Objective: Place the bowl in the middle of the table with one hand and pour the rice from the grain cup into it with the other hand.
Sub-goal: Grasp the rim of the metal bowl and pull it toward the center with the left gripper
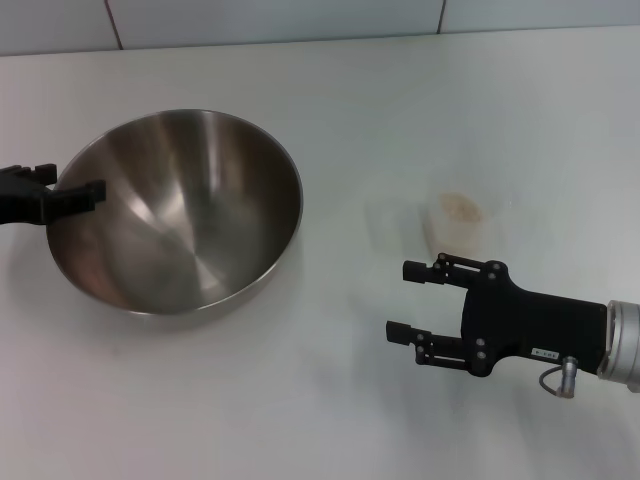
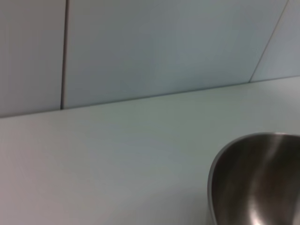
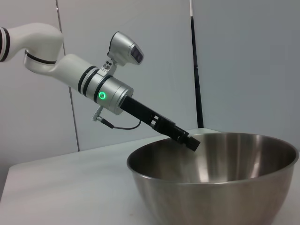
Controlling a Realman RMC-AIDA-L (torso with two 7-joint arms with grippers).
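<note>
The large round stainless-steel bowl stands on the plain white table, on its left part, and is empty inside. The left gripper is at the bowl's left rim, one black finger over the rim edge but not closed on it. The right gripper hovers low over the table, well apart from the bowl, its fingers spread and holding nothing. Just beyond it lies a small clear plastic grain cup with pale rice.
</note>
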